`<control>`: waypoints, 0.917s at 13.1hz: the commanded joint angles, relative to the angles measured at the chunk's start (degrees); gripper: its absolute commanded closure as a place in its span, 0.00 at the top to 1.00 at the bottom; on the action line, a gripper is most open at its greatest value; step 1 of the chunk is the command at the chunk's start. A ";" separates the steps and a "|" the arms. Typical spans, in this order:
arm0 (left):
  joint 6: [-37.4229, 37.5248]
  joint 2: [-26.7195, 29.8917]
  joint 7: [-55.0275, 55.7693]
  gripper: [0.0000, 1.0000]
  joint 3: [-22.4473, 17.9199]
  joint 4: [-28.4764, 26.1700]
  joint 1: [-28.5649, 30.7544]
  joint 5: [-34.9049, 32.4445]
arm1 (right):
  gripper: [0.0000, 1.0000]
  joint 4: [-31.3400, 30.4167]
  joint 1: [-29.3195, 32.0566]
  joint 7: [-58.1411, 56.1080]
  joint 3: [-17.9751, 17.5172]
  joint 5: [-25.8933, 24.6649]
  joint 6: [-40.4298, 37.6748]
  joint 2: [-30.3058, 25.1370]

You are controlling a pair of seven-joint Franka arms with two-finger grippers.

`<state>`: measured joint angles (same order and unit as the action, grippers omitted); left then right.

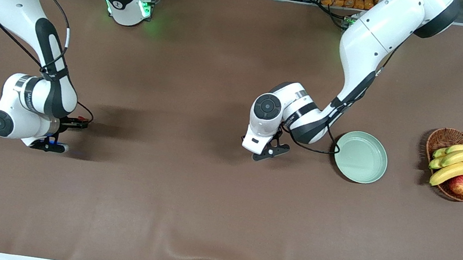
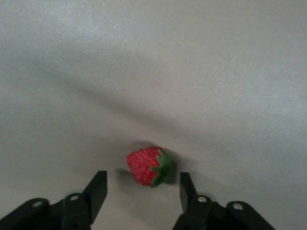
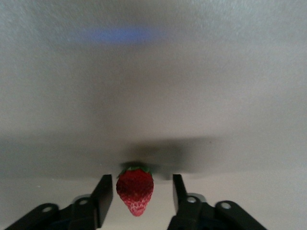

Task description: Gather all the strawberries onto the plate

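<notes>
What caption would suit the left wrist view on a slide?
Left pincer open over the brown table, its fingers either side of a strawberry lying there, not yet gripped.

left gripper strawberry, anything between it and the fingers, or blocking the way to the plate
Nothing visible does. The strawberry lies on bare table between the open left gripper's fingers, not yet gripped. The plate sits empty beside that gripper, toward the left arm's end, only bare cloth between.
</notes>
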<state>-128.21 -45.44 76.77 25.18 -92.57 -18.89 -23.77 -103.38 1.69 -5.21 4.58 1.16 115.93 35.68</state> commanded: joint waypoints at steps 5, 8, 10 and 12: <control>-0.98 -0.53 1.72 0.53 -0.92 0.02 0.17 -4.70 | 0.06 0.11 0.68 -0.33 -1.15 -0.90 -0.53 -0.17; -1.69 -0.53 1.72 0.32 -0.92 0.11 0.26 -4.70 | 0.00 3.17 -0.97 0.28 -1.41 -0.11 -0.36 -0.34; -1.60 -0.27 1.37 0.00 -0.92 0.02 0.52 -4.70 | 0.00 5.46 -4.83 3.95 -1.42 1.20 -0.18 -0.43; -1.43 0.52 0.49 0.00 -0.92 0.02 1.22 -4.70 | 0.00 6.08 -9.75 10.97 -1.50 7.59 0.17 -0.35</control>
<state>-129.19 -45.50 76.83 24.25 -92.72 -18.45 -26.83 -97.95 -3.60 0.17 2.84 4.43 116.32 35.64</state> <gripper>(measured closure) 0.674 0.678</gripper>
